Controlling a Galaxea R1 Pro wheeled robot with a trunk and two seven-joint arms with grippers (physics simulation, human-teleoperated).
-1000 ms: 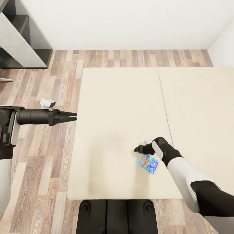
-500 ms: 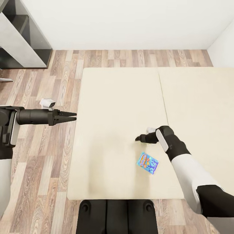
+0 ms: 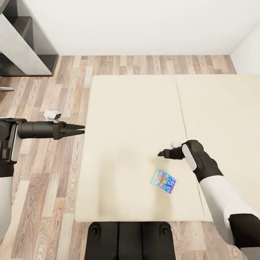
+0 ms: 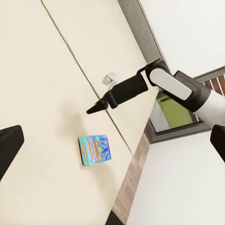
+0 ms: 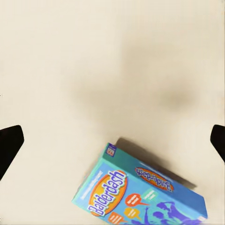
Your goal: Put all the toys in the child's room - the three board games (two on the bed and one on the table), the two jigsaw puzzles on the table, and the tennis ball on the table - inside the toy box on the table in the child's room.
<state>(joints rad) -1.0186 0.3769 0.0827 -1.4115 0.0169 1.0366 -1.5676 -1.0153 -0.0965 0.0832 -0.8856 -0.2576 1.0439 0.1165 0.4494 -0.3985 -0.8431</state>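
Note:
A small blue board game (image 3: 164, 181) printed "Balderdash" lies flat on the beige bed (image 3: 130, 108), near its front edge. My right gripper (image 3: 161, 154) hovers open just beyond the box, pointing left and holding nothing. In the right wrist view the box (image 5: 140, 192) lies below and between the spread fingertips (image 5: 9, 145). My left gripper (image 3: 80, 129) is open over the wood floor beside the bed's left edge. From the left wrist view, the box (image 4: 95, 150) and the right gripper (image 4: 93, 109) both show over the mattress.
A grey shelf unit (image 3: 21, 43) stands at the far left against the white wall. A small white camera sits on my left wrist. A seam (image 3: 182, 119) splits the mattress. My base (image 3: 130, 240) meets the bed's front edge.
My right gripper has drawn away from the board game, first farther up the bed, then slightly right. The box and my left arm have stayed put.

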